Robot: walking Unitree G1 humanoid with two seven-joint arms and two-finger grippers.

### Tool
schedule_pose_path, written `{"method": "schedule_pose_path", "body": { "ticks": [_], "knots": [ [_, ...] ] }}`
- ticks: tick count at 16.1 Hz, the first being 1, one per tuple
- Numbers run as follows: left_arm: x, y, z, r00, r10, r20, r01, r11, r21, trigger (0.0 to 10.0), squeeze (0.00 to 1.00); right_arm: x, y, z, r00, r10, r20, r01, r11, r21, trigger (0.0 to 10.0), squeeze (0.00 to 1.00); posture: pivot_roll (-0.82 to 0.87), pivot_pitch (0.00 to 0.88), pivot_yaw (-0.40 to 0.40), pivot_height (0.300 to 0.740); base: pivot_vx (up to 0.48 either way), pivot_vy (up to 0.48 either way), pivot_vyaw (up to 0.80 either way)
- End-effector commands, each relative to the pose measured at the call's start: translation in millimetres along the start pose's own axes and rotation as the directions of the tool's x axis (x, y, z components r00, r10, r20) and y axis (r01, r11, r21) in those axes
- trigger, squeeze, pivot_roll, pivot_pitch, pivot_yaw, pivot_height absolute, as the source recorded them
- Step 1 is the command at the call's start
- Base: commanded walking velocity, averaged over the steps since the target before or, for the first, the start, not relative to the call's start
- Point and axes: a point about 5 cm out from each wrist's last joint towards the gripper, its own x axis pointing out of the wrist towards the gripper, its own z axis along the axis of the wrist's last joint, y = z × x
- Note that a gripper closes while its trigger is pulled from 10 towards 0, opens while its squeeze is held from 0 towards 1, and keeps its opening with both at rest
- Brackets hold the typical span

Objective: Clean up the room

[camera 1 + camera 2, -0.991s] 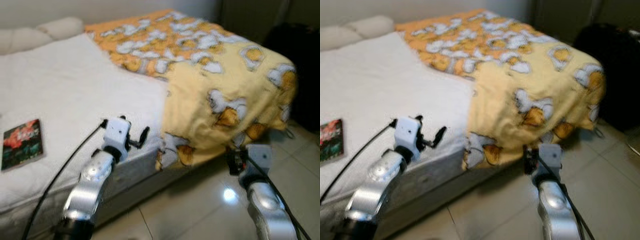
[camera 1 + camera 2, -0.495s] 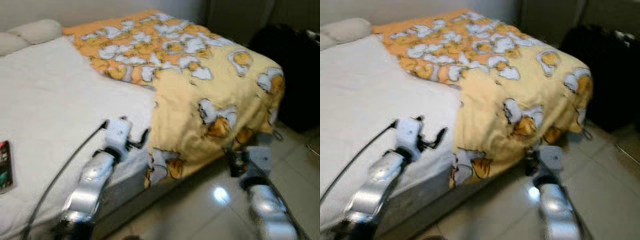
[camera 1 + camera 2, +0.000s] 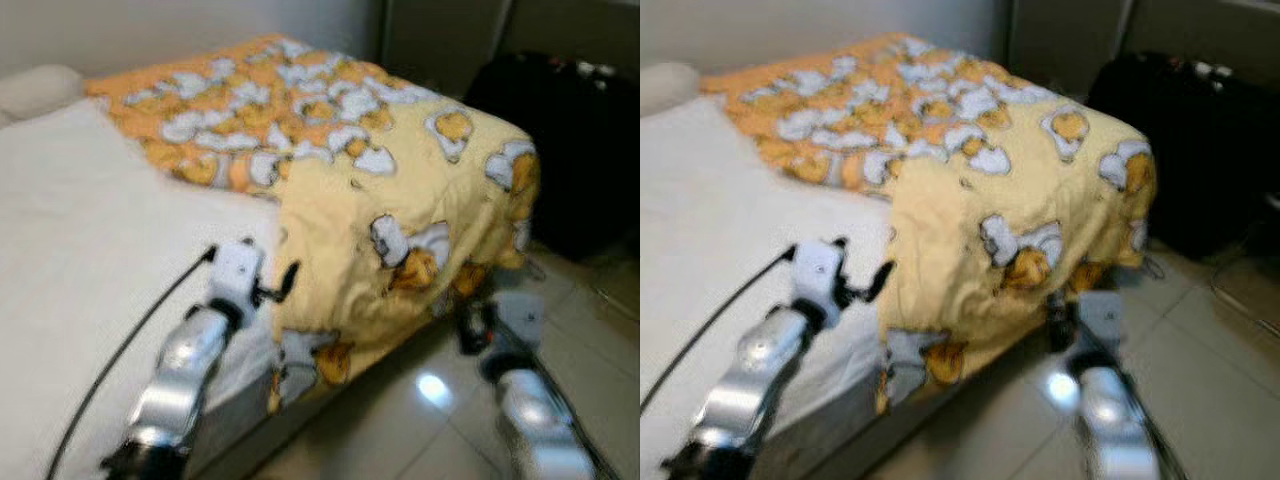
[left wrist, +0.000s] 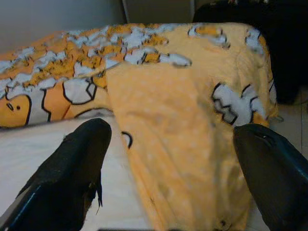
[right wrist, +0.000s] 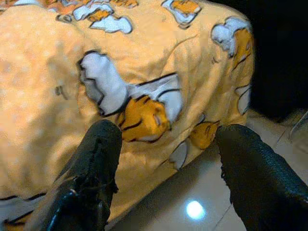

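Spreading wide apart, the left fingers [image 4: 72, 178] frame the draped edge of the blanket [image 3: 400, 200] without touching it, the white sheet [image 3: 80, 270] showing beneath them. The left gripper [image 3: 283, 282] is held up over the side of the bed [image 3: 60, 330], just beside the spot where the yellow cloth folds down over the mattress edge; a black cable runs back along its silver arm.

The right fingers [image 5: 96, 163] are also parted, with nothing between them, and point at the hanging part of the blanket with its white and orange cartoon print. The right gripper [image 5: 166, 144] is low, over the floor [image 3: 590, 350] near the foot corner of the bed, close to the blanket's hem but apart from it.

The blanket covers the far half of the bed, orange on top and yellow where it hangs over the side and foot, nearly to the glossy tiles, which carry a bright light spot. A pillow [image 3: 40, 88] lies at the head end. Something dark and bulky [image 3: 570, 150] stands beyond the bed's foot; blur hides what it is
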Motion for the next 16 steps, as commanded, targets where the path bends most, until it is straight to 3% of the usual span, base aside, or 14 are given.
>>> {"method": "schedule_pose_path", "body": {
  "ticks": [1, 6, 7, 8, 9, 10, 12, 13, 14, 16],
  "knots": [
    [2.9, -2.4, 3, 1.000, -0.012, 0.006, 0.012, 1.000, 0.003, 10.0, 0.23, -1.9, -8.1, 0, 1.000, -0.029, -0.004, 0.028, 1.000, -0.013, 10.0, 0.00, -0.03, 0.000, 0.046, 0.740, 0.307, 0.000, 0.00],
    [7.8, -4.1, -3, 0.999, -0.018, -0.040, 0.019, 1.000, 0.012, 10.0, 0.21, -2.4, -8.4, 1, 1.000, -0.006, -0.009, 0.005, 1.000, -0.027, 10.0, 0.00, -0.04, 0.000, 0.037, 0.740, 0.056, 0.000, 0.00],
    [12.7, 1.1, -14, 0.993, 0.004, -0.117, -0.003, 1.000, 0.007, 10.0, 0.05, -4.1, -9.8, 1, 1.000, 0.009, -0.017, -0.009, 0.999, -0.041, 10.0, 0.00, -0.05, 0.000, 0.037, 0.740, 0.000, 0.000, 0.00],
    [15.5, 4.9, -19, 0.988, 0.015, -0.155, -0.013, 1.000, 0.016, 10.0, 0.04, -4.7, -10.9, 2, 0.999, 0.024, -0.022, -0.025, 0.998, -0.057, 10.0, 0.00, -0.05, 0.000, 0.037, 0.740, 0.000, 0.000, 0.00],
    [18.6, 8.1, -25, 0.982, 0.020, -0.185, -0.019, 1.000, 0.010, 10.0, 0.11, -5.6, -12.7, 4, 0.999, 0.048, -0.018, -0.049, 0.996, -0.076, 10.0, 0.00, -0.06, 0.000, 0.038, 0.740, 0.000, 0.000, 0.00],
    [23.2, 10.5, -29, 0.977, 0.016, -0.213, -0.021, 1.000, -0.021, 10.0, 1.00, -7.2, -14.1, 7, 0.995, 0.102, -0.018, -0.103, 0.990, -0.098, 10.0, 0.00, -0.07, 0.000, 0.038, 0.740, 0.000, 0.000, 0.00],
    [33.7, 12.5, -36, 0.967, 0.012, -0.255, -0.022, 0.999, -0.033, 10.0, 1.00, -13.3, -15.2, 10, 0.972, 0.231, -0.045, -0.235, 0.959, -0.159, 10.0, 0.00, -0.09, 0.000, 0.041, 0.740, 0.000, 0.000, 0.00],
    [40.8, 15.1, -42, 0.957, 0.022, -0.289, -0.033, 0.999, -0.032, 10.0, 0.33, -19.9, -15.2, 14, 0.944, 0.322, -0.074, -0.330, 0.924, -0.192, 10.0, 0.00, -0.11, 0.000, 0.044, 0.740, 0.000, 0.000, 0.00],
    [45.3, 16.5, -45, 0.951, 0.028, -0.309, -0.043, 0.998, -0.043, 10.0, 0.00, -24.2, -15.9, 19, 0.926, 0.368, -0.086, -0.378, 0.904, -0.203, 10.0, 0.00, -0.12, 0.011, 0.044, 0.740, 0.000, 0.000, 0.00],
    [52.2, 16.4, -49, 0.942, 0.033, -0.335, -0.052, 0.998, -0.046, 10.0, 0.00, -30.9, -20.2, 31, 0.910, 0.404, -0.088, -0.413, 0.881, -0.231, 10.0, 0.00, -0.16, 0.049, 0.043, 0.740, 0.000, 0.000, 0.00]
  ]
}}
